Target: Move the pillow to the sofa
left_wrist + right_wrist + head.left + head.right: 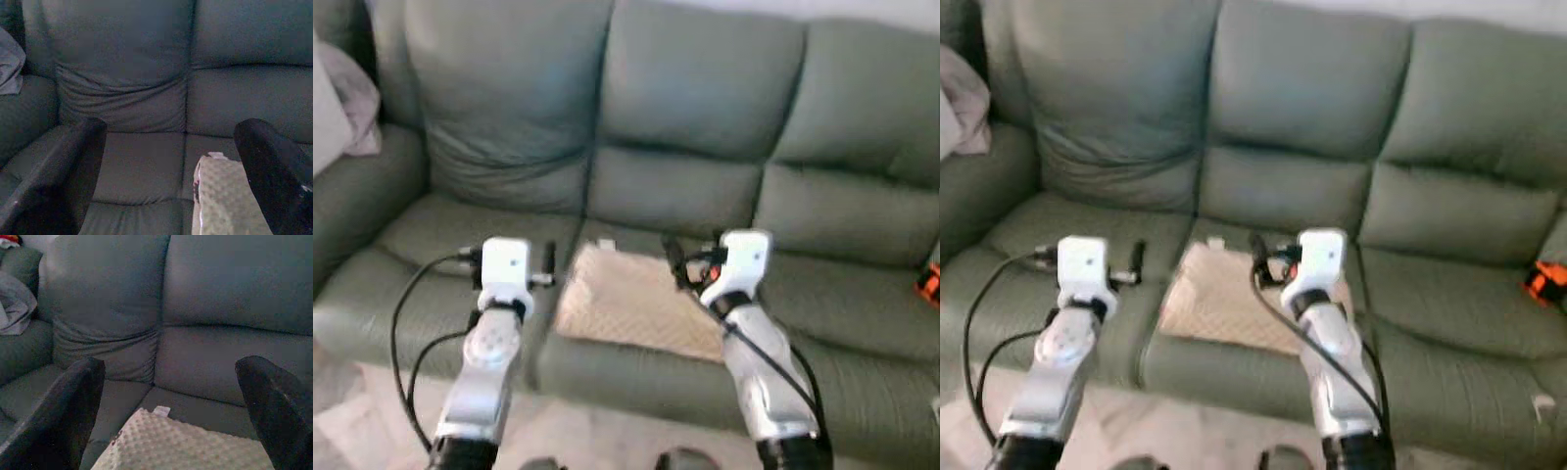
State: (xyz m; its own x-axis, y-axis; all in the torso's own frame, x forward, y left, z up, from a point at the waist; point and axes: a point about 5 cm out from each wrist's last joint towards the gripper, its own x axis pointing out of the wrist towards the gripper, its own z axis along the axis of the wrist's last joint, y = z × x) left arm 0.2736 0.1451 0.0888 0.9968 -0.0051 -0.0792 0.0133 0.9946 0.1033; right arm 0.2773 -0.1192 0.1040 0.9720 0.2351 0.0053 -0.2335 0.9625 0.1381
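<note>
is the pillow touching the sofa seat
Touching. In the left eye view the pillow lies flat on the sofa seat cushion; both tools are open, holding nothing.

Green sofa, beige pillow on seat, black fingers spread apart

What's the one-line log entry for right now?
pillow: flat on sofa middle seat | left gripper: open, beside pillow | right gripper: open, above pillow | nothing held

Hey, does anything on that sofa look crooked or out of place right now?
Nothing looks damaged. The beige pillow lies flat on the green sofa at the front of the middle seat, slightly skewed. A pinkish cloth is bunched over the arm, and something orange sits at the far right.
</note>
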